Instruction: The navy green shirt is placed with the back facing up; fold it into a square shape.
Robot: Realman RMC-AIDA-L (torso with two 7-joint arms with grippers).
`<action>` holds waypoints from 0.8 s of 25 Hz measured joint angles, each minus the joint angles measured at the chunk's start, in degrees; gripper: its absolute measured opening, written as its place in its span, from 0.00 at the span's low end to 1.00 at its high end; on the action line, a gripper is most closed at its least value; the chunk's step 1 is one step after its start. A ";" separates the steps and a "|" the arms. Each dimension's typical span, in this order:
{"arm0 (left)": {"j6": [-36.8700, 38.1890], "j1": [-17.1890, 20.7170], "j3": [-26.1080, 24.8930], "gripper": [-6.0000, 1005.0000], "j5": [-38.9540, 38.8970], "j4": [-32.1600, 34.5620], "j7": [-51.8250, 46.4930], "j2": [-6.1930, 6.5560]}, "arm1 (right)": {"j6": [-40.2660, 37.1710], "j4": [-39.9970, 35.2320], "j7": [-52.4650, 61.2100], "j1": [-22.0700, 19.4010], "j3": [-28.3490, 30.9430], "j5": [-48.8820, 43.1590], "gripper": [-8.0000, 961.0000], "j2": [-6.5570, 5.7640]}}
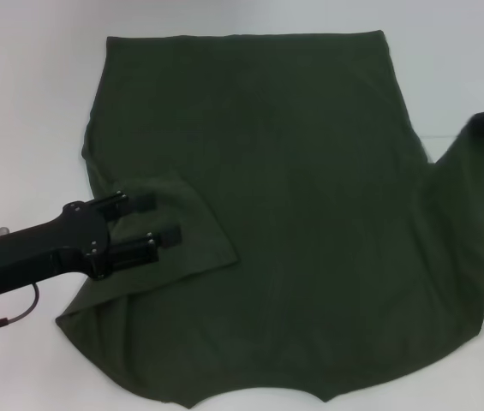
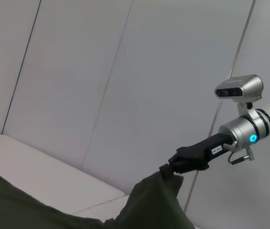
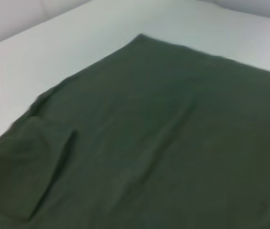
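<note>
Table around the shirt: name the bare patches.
Bare table lies beyond the shirt's far hem, along its left edge past the left gripper, and at the far right corner. The right side is crowded: the right gripper lifts that sleeve.

spread flat across the bench (image 1: pixel 27 103): the navy green shirt (image 1: pixel 293 214), hem at the far side, collar edge at the near side. on the left, 1 sleeve folded inward onto the shirt body, with the left hand (image 1: pixel 156 224) over it, fingers resting on the folded sleeve. at the far right, the other sleeve lifted off the bench, pinched at its tip by the right hand (image 2: pixel 170 168), well apart from the left hand.
</note>
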 joint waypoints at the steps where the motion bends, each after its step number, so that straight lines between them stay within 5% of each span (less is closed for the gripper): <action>1: 0.00 0.02 0.00 0.81 -0.01 0.00 -0.05 0.00 | -0.06 0.40 0.09 0.56 -1.01 0.00 0.04 0.34; 10: 0.57 0.23 -0.15 0.81 -0.05 0.08 -0.15 -0.01 | 5.48 9.26 2.45 7.99 -6.64 -3.04 0.07 2.69; 20: 1.91 1.10 -1.54 0.81 -0.14 0.79 0.12 -0.01 | 15.07 16.09 8.36 13.75 -13.96 -7.32 0.10 8.61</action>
